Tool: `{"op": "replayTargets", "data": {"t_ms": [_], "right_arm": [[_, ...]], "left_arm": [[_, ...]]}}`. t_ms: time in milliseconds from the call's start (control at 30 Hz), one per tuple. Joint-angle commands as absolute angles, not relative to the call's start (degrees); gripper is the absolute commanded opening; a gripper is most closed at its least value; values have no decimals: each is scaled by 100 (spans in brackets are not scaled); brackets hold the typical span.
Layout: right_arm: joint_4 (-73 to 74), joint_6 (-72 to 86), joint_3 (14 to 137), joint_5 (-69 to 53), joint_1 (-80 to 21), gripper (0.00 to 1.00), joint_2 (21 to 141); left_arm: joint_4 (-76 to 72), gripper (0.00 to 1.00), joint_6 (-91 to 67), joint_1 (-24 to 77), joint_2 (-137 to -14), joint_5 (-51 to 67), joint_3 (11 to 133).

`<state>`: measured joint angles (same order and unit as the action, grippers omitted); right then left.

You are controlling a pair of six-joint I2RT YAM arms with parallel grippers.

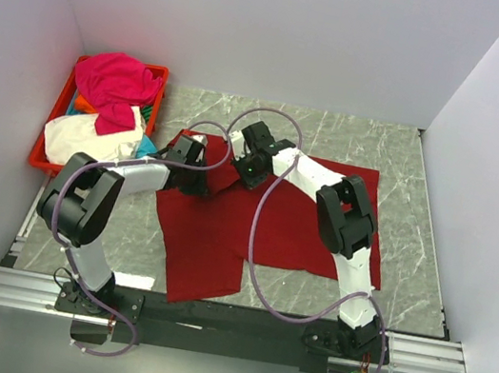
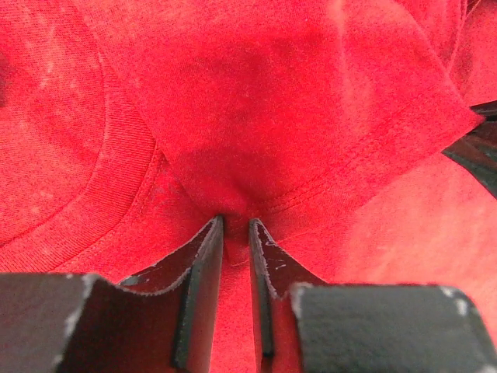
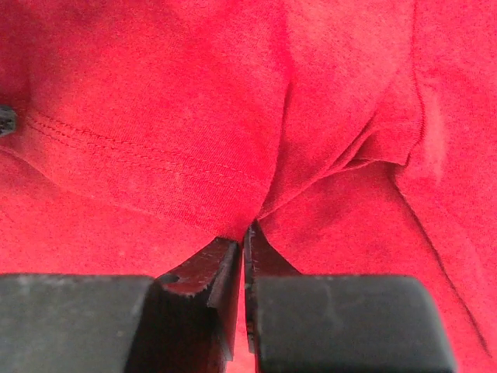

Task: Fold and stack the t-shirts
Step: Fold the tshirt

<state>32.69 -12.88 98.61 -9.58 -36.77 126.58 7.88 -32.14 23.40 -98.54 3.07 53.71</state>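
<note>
On the table (image 1: 354, 142), left pincer (image 2: 233, 225) is still closing on the bunched dark red t-shirt (image 1: 221, 239) and right pincer clamps it.

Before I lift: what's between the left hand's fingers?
A corner of the large dark red cloth t-shirt, not pinched yet, lies in the narrow gap in the left hand; the left wrist view shows it.

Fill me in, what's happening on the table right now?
Both arms are working on the large dark red cloth t-shirt spread on the grey marbled table. The left claw is still closing on it and the right claw pinches a fold of it near its far edge. The magenta t-shirt and cream-white t-shirt sit piled in the red plastic crate, not yet folded.
</note>
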Motion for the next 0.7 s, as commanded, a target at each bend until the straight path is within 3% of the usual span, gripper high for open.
{"op": "replayTargets", "data": {"t_ms": [0,667], "right_arm": [[3191,-1301,9870,-634,-3691,9,12270],[3384,-1529,9580,-589,-3472,9,11856]], "left_arm": [[800,26,-3146,2364,-9967,229,5467],[844,20,-3199,2347,-9712,88,5326]]}}
